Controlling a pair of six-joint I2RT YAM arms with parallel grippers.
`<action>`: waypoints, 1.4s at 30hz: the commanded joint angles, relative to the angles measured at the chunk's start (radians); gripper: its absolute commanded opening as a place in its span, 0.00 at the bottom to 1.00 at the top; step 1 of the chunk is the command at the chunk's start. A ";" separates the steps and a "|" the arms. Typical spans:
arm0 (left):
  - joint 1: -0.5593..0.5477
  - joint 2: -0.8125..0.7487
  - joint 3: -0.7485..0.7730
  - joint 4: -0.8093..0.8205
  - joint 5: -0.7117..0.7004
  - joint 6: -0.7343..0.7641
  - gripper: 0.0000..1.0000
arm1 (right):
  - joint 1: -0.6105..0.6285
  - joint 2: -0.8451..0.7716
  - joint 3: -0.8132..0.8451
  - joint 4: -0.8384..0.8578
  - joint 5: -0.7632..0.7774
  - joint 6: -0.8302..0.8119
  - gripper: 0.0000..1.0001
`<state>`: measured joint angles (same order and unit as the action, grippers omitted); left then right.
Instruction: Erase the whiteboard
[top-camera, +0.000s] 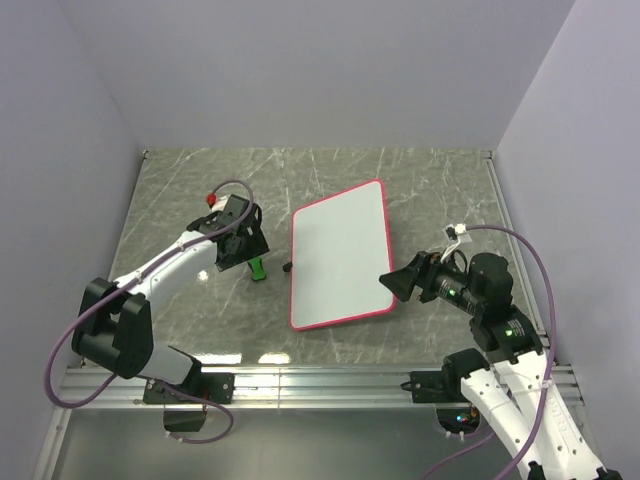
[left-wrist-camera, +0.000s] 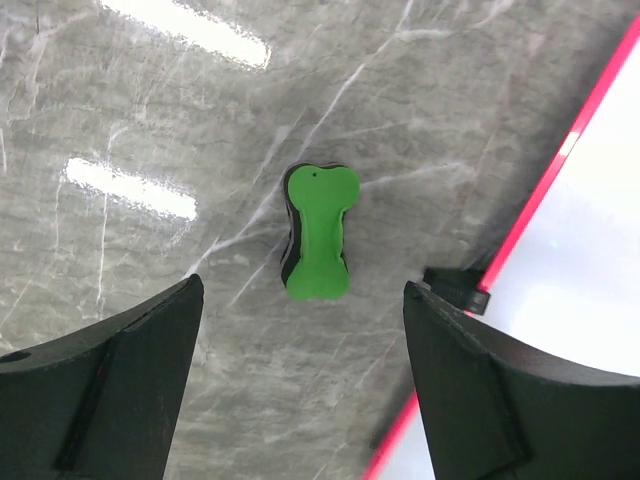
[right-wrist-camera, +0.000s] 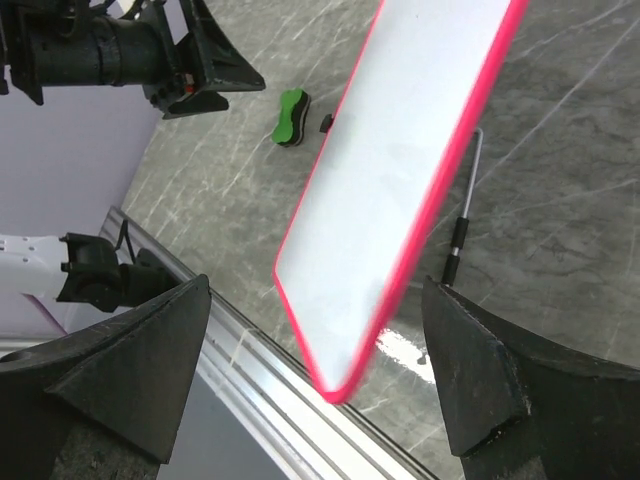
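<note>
The whiteboard (top-camera: 340, 255) lies mid-table with a pink-red frame and a blank white face. My right gripper (top-camera: 392, 282) stands open at its near right edge. In the right wrist view the board's near corner (right-wrist-camera: 345, 300) sits blurred between the spread jaws of that gripper (right-wrist-camera: 320, 390), touching neither one. My left gripper (top-camera: 243, 245) hangs open just above the green eraser (top-camera: 258, 268), which lies on the table left of the board. The left wrist view has the eraser (left-wrist-camera: 318, 232) ahead of the open gripper (left-wrist-camera: 305, 390), nothing between its fingers, and the whiteboard's edge (left-wrist-camera: 590, 270) at the right.
A thin metal rod with a black grip (right-wrist-camera: 462, 235) pokes out from under the board's right side. A small black foot (left-wrist-camera: 455, 288) sits at the board's left edge. An aluminium rail (top-camera: 320, 380) runs along the table's near edge, and purple walls close in both sides.
</note>
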<state>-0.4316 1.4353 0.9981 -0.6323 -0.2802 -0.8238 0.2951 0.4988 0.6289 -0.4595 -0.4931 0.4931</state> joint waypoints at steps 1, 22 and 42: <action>-0.002 -0.059 0.031 0.019 0.022 0.032 0.85 | 0.007 -0.014 0.048 0.019 0.018 -0.021 0.92; -0.015 -0.093 0.065 -0.013 0.018 0.017 0.82 | 0.007 0.026 -0.047 0.065 0.025 -0.011 0.91; -0.015 -0.124 0.094 -0.041 -0.008 0.063 0.82 | 0.009 0.141 -0.083 0.207 -0.068 0.045 0.00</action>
<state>-0.4419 1.3418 1.0866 -0.6788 -0.2687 -0.7795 0.2966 0.6445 0.5003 -0.3088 -0.5266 0.5777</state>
